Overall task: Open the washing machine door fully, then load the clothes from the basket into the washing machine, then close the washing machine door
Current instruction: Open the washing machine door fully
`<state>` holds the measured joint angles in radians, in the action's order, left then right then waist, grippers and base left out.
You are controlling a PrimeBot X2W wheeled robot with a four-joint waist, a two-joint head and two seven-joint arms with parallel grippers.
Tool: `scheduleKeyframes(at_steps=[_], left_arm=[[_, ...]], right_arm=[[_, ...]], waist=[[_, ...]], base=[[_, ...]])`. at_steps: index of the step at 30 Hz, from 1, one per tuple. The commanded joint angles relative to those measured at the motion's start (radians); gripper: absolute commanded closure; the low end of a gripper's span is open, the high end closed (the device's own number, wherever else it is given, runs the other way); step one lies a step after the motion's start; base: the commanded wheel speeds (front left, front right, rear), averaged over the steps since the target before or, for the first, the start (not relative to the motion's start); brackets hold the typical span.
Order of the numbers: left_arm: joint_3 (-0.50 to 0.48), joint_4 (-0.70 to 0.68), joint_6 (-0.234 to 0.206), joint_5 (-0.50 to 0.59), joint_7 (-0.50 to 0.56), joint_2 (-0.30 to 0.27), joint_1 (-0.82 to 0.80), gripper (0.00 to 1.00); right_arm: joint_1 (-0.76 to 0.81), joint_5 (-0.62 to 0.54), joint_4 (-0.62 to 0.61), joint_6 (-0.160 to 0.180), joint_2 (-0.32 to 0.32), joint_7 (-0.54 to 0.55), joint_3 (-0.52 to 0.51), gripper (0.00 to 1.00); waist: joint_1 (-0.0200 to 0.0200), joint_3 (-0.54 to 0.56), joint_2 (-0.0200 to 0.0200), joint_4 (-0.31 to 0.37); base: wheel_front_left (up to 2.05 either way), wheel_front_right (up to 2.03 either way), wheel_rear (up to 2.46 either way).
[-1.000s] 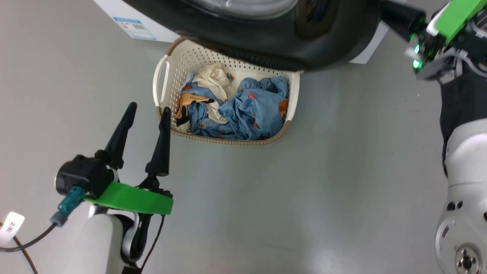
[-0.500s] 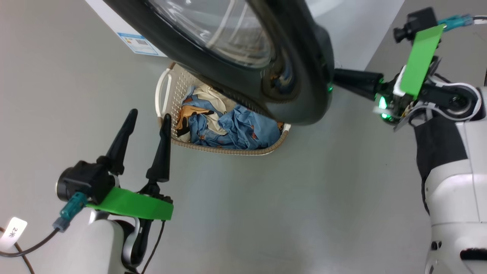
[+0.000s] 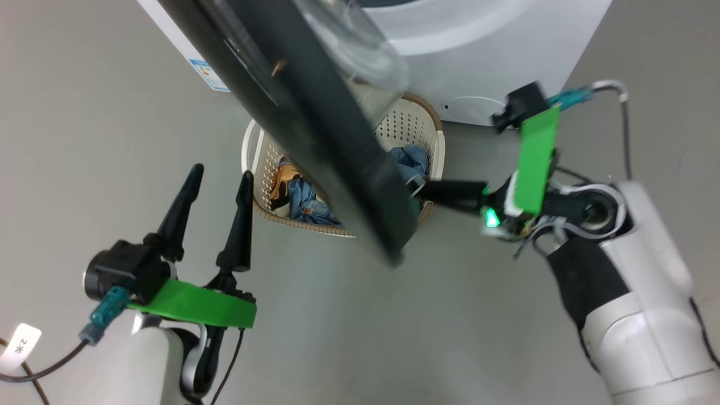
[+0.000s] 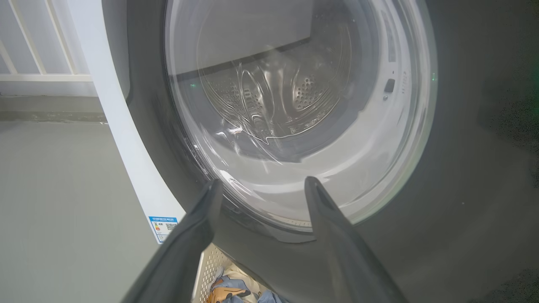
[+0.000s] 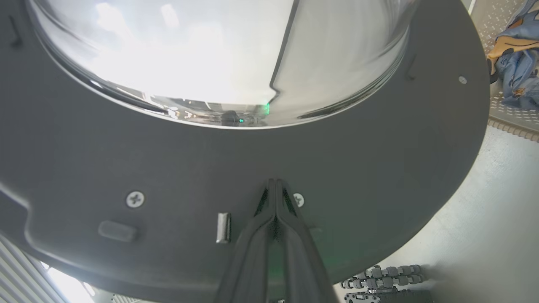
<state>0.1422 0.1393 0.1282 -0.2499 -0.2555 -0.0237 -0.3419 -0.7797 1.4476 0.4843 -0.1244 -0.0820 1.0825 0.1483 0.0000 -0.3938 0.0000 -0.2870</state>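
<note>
The washing machine door [image 3: 315,140] stands part open, edge-on in the head view, its black rim crossing over the basket [image 3: 434,130]. My right gripper [image 3: 423,188] is shut, its tips touching the door's inner rim [image 5: 358,168] beside a screw, and it holds nothing. In its wrist view the joined fingertips [image 5: 274,185] rest below the domed glass. My left gripper [image 3: 220,172] hangs open left of the basket, holding nothing. The clothes [image 3: 304,198], blue with orange prints, lie in the basket, partly hidden by the door. The washing machine [image 3: 484,62] is white; its drum shows through the door glass [image 4: 294,105].
Grey floor lies all around. A blue label [image 4: 164,227] sits on the washing machine's front panel near the floor. The basket [image 4: 210,261] and clothes [image 4: 227,290] peek out below the door. A cable with a white tag [image 3: 19,346] trails by my left arm.
The door has swung further open, from lying across the picture to edge-on. My shut right gripper has followed it leftward and down, against its inner face. The left gripper stayed still.
</note>
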Motion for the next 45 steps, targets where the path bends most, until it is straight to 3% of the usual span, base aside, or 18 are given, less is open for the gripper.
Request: scheduleKeyframes(at_steps=[1,10,19,45], left_arm=[[-0.034,-0.027,0.002,0.012,-0.006,-0.027,0.018,0.00],[-0.039,-0.024,0.002,0.015,-0.006,-0.027,0.025,0.00],[-0.042,-0.020,0.003,0.021,-0.006,-0.027,0.039,0.00],[-0.090,-0.012,0.003,0.038,-0.006,-0.059,0.133,0.00]], right_arm=[[0.025,0.025,-0.039,-0.006,0.032,-0.010,0.051,1.00],[0.054,0.093,-0.048,-0.006,0.032,-0.087,0.177,1.00],[0.080,0.115,-0.029,-0.006,0.032,-0.142,0.219,1.00],[0.260,0.161,-0.092,-0.006,-0.022,-0.322,0.057,1.00]], waist=[[0.0000,0.006,0.0000,-0.002],[0.0000,0.022,0.0000,0.000],[0.0000,0.053,0.0000,0.006],[0.0000,0.219,0.0000,0.103]], base=[[0.00,0.00,0.00],[0.00,0.00,0.00],[0.00,0.00,0.00],[0.00,0.00,0.00]])
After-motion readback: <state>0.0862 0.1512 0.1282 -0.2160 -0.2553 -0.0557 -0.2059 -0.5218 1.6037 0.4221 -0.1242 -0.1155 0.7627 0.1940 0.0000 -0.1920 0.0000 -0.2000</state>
